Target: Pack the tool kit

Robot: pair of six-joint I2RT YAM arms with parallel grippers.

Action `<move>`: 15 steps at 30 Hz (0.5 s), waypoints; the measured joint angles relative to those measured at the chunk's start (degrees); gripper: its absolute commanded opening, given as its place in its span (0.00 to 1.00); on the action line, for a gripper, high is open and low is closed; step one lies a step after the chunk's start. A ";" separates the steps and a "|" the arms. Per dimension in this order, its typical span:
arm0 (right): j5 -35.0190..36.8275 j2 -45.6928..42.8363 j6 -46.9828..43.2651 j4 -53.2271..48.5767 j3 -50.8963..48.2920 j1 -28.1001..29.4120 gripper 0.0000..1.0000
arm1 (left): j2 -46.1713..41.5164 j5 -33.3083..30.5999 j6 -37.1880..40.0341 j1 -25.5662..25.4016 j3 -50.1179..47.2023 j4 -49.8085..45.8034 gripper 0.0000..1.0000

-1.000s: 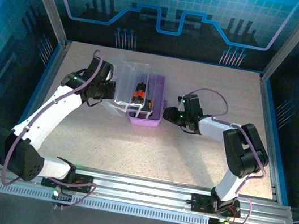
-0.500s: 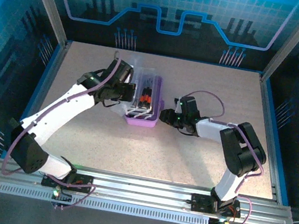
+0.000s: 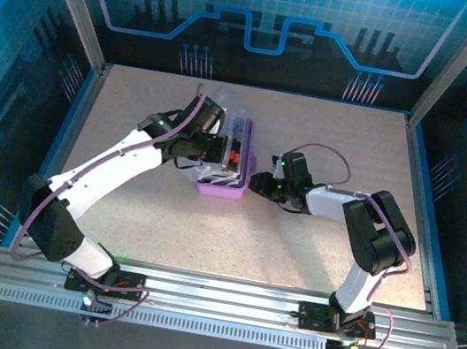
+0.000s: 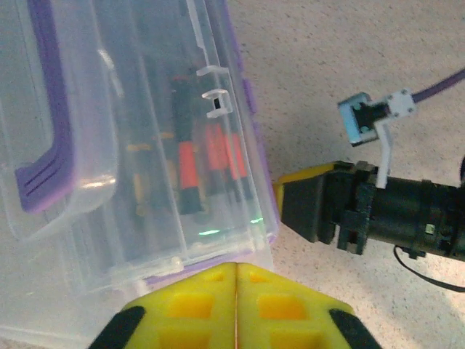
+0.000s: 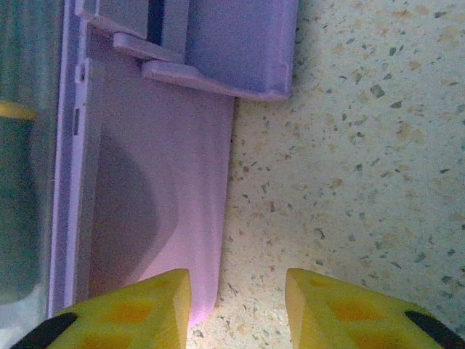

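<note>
Your case (image 3: 226, 159) sits just left of the table's (image 3: 293, 247) middle, with screwdrivers (image 4: 190, 163) showing through its clear lid (image 4: 109, 145). Your left gripper (image 4: 236, 305) hangs over the lid's left side, fingers pressed together. Your right gripper (image 5: 236, 298) is just beside the case's right wall, fingers apart. Bare tabletop lies open in front and behind, and the side rails (image 3: 419, 188) stand well apart.

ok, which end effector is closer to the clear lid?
Left. The left end effector, fingers shut, is right at the lid's edge. The right end effector sits open beside the purple side wall of the case, off the lid.
</note>
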 measured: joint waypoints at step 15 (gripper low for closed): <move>0.52 -0.17 -0.07 -0.13 -0.68 -0.04 0.42 | 3.21 -1.57 2.25 -3.10 5.88 -0.81 0.71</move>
